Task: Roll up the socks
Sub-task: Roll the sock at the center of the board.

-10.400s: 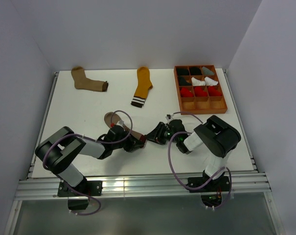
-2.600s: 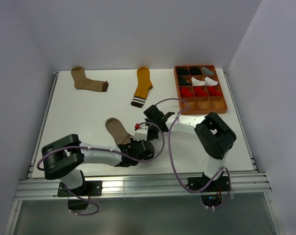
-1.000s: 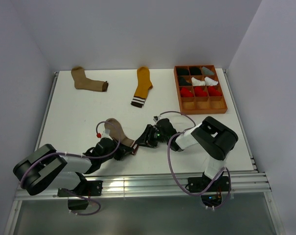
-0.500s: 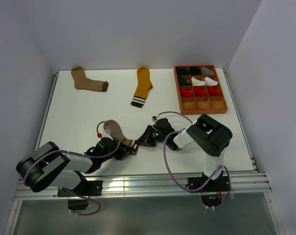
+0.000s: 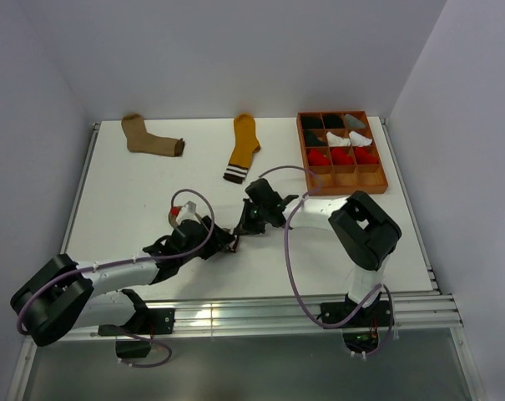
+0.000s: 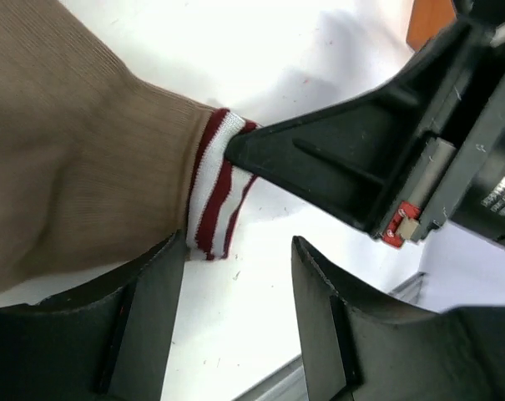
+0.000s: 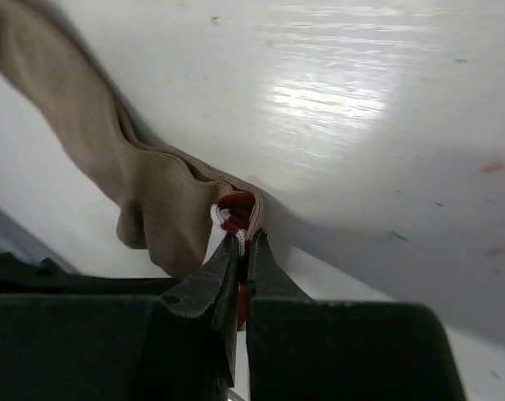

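White bench (image 5: 135, 192), wooden tray (image 5: 342, 150) back right w/ rolled bundles, not our prob. Light brown sock (image 6: 85, 167) lies near-middle btwn the two arms. Its long axis runs from the striped cuff (image 6: 214, 184) off toward the left arm. Right end effector (image 7: 242, 238) is pinched tight on that cuff. Left end effector (image 6: 235, 276) is spread apart and empty, just beside the cuff edge. Imo the roll has to run leftward along the sock body, w/ the right arm already on it.
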